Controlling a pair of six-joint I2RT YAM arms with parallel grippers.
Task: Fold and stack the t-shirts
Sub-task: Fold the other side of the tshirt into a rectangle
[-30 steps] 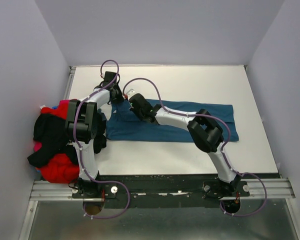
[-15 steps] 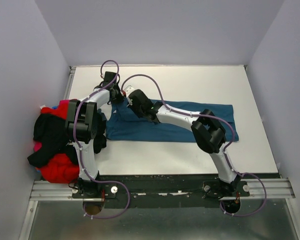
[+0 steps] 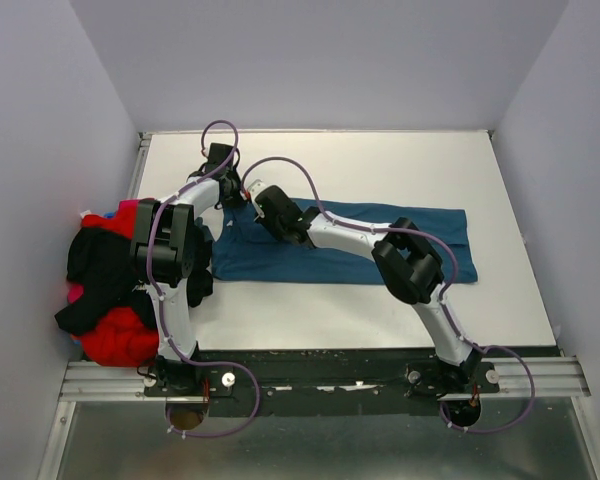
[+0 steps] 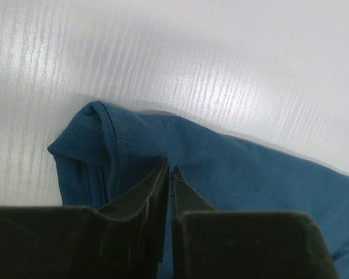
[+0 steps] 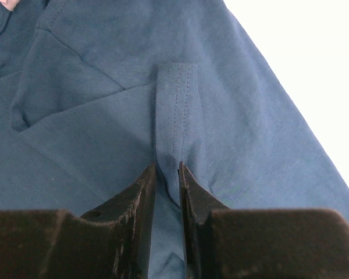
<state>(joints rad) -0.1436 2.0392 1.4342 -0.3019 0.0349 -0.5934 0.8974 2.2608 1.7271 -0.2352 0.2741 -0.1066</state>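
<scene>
Teal shirt [image 3: 270,262] lies flat across the middle of the table [image 3: 380,165], drawn into a long band running from near the left edge toward the right edge. It looks folded lengthwise, not yet into a compact packet.

Left gripper [image 4: 168,170] is at the band's far left corner, beside a stitched edge. Its jaws are all but closed with cloth at the tips. We judge it is pinching the shirt, though the pinch itself is hidden.

Right gripper [image 5: 167,168] is just beside it on the same end of the shirt. Its jaws stand a narrow gap apart, and a stitched hem fold rises between them. We cannot tell whether they press it.

Pile [image 3: 105,290] sits at the left edge and spills over it. It is red and black with a trace of magenta, bunched, with nothing in it visibly folded.

Progress, as we judge it: early. One shirt is partway through folding, and we see no stack anywhere. Left to do are the crosswise folds on the teal shirt, then every shirt in the pile, then stacking.

Writing: no brand, label or text is legible in any view.
</scene>
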